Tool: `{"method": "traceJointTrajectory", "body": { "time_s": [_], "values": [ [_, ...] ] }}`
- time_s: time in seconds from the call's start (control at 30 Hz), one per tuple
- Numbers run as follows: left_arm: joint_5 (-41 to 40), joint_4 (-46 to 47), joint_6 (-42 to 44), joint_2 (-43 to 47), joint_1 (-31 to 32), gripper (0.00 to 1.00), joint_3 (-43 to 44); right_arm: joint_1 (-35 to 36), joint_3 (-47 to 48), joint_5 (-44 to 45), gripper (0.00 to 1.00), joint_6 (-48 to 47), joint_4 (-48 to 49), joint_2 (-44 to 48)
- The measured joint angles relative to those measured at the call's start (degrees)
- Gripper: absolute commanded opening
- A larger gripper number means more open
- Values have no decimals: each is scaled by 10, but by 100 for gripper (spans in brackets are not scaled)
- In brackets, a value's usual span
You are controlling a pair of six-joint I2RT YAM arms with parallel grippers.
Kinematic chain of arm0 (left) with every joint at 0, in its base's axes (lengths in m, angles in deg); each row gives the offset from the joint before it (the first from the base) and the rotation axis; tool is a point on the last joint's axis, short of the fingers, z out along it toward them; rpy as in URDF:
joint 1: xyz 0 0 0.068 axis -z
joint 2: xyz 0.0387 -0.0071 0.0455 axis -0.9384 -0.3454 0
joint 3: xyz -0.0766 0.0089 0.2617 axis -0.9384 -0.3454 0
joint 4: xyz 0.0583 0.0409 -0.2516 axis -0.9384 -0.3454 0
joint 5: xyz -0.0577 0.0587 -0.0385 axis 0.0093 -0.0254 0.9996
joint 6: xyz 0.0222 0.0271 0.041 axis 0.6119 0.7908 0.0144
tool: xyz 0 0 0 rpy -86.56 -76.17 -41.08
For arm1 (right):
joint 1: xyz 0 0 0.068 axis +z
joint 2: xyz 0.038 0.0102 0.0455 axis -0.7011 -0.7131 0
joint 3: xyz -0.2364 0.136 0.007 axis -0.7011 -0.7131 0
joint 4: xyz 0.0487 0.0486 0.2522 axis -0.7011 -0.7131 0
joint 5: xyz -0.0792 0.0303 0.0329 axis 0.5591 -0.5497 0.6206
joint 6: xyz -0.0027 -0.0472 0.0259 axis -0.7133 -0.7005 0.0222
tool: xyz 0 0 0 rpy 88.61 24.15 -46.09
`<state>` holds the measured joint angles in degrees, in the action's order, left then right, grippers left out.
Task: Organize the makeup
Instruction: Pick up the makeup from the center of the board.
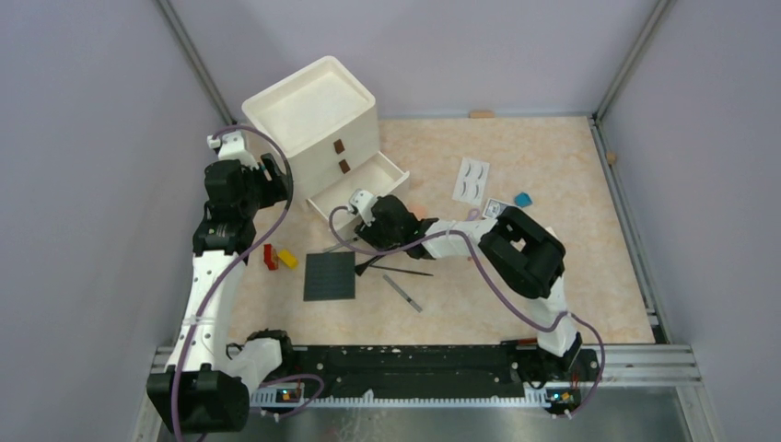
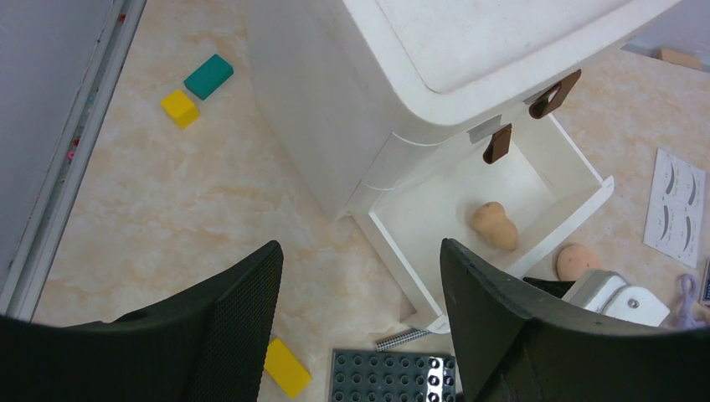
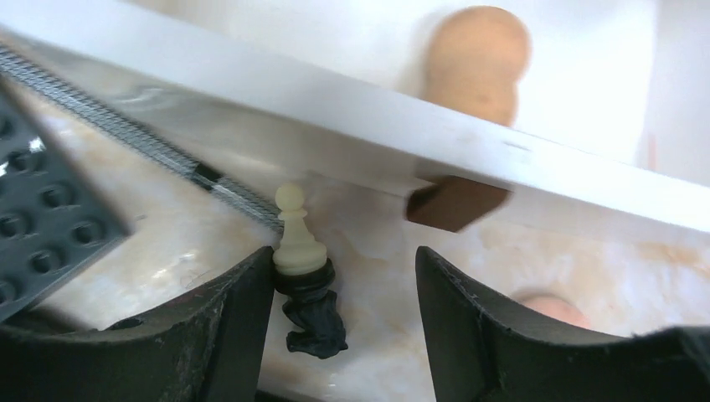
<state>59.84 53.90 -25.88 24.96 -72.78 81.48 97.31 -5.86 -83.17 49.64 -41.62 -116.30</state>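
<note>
White right arm (image 1: 451,236) low, outstretched — claw (image 3: 343,272) agape at the drawer (image 1: 402,176)

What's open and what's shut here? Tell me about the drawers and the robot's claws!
Bottom drawer: open, pulled out.
Upper drawers: shut.
Sponge: lying inside the open drawer.
Left gripper: open, empty.
Right gripper: open, by the drawer front.

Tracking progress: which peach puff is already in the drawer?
The gourd-shaped puff lies inside the open drawer; the round puff sits outside on the table, just beyond the drawer's front.
</note>
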Motion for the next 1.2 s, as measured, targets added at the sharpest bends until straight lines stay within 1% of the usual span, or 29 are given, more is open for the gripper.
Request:
{"method": "traceJointTrajectory", "body": {
  "time_s": [0.2,0.4,0.47,0.57,0.73,0.8,0.97,1.2],
  "values": [
    [2,0,0,0,0,75,0,-22,-2,66,62,41,1,0],
    [2,0,0,0,0,75,0,-37,-41,60,61,43,16,26],
    [2,0,0,0,0,75,0,-37,-55,33,61,29,25,38],
    [2,0,0,0,0,75,0,-37,-70,-31,61,-1,39,58],
    [2,0,0,0,0,75,0,-37,-71,-129,58,-56,66,70],
    [2,0,0,0,0,75,0,-37,-67,-162,57,-76,60,70],
    [2,0,0,0,0,75,0,-41,-13,-238,57,-112,30,46],
    [2,0,0,0,0,75,0,-55,76,-304,58,-149,-48,-7]
  ]
}}
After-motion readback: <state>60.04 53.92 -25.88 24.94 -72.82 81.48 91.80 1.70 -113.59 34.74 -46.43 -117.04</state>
